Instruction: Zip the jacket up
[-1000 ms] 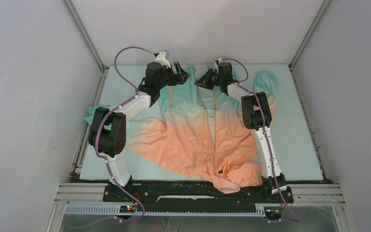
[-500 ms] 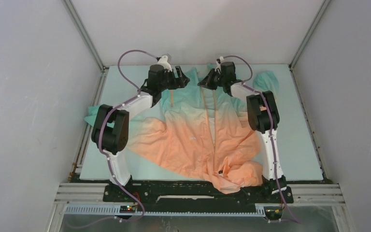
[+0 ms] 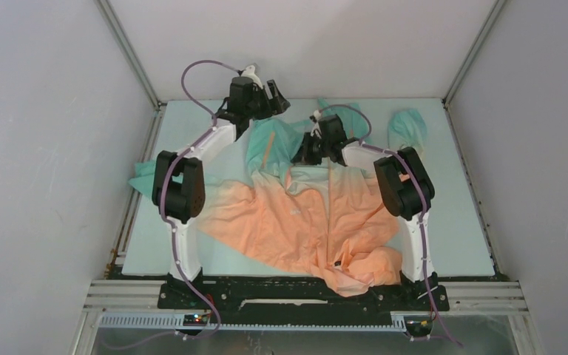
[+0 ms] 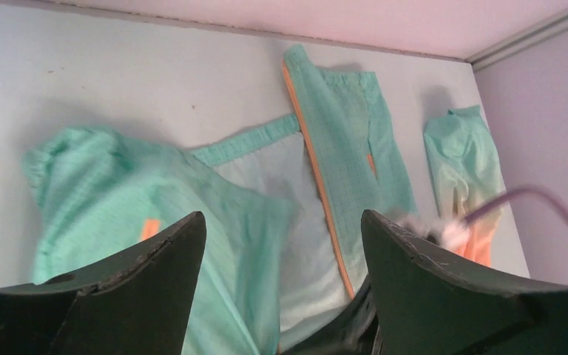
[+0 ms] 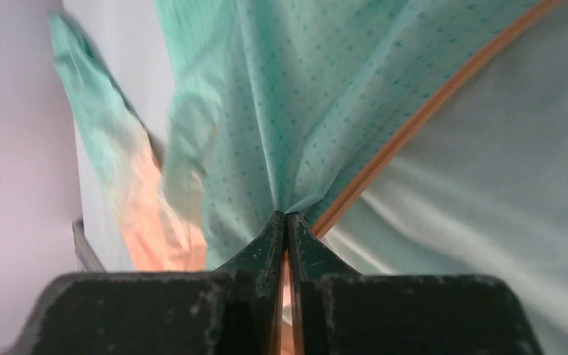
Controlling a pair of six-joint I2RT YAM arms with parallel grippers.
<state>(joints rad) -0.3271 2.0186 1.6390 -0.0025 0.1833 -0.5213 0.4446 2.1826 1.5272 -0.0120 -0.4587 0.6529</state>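
The jacket [image 3: 296, 214] lies open on the table, teal at the far end, peach-orange near me, its hood bunched at the front edge. My right gripper [image 3: 303, 151] is shut on the teal fabric [image 5: 266, 126] beside the orange front zipper [image 5: 414, 118], low over the jacket's lower middle. My left gripper [image 3: 277, 92] is open and empty, raised above the hem at the far edge. In the left wrist view the teal hem panel [image 4: 347, 148] and its zipper edge [image 4: 318, 177] lie below my open fingers [image 4: 155, 259].
The table mat [image 3: 458, 214] is pale blue-green with metal frame rails around it. White walls close in on three sides. The jacket's right sleeve cuff [image 3: 407, 126] lies at the far right, its left sleeve [image 3: 144, 174] at the left edge.
My right gripper has pulled the teal fabric back toward me and left, folding the jacket's hem down. My left gripper has moved a little toward the far edge, open and off the hem.
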